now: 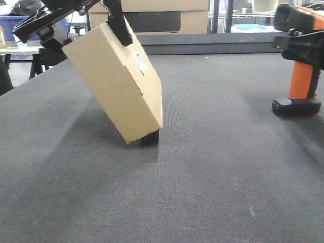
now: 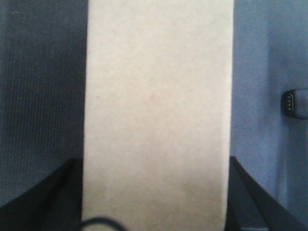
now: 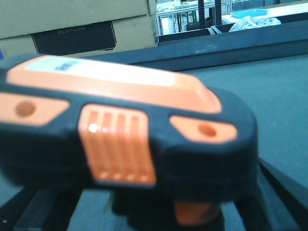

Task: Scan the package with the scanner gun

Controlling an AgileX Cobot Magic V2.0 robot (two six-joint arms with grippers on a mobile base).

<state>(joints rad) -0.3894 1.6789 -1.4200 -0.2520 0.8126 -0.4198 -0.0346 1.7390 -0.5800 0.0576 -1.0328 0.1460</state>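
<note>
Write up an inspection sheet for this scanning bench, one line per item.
surface: dark grey ribbed mat, a few pale specks.
package: package tilted, one lower corner on the mat, white label on the camera-facing side.
scanner gun: scanner gun upright, black foot on the mat, well apart from the package.
clutter: nothing seen.
grippers: left gripper jaws shut on the package's upper end; right gripper jaws appear closed on the scanner gun just below its head.
cables: thin dark loop at the left wrist view's bottom edge, probably a cable.
surroundings: larger cardboard box with a dark panel behind the table; blue bin far left.
</note>
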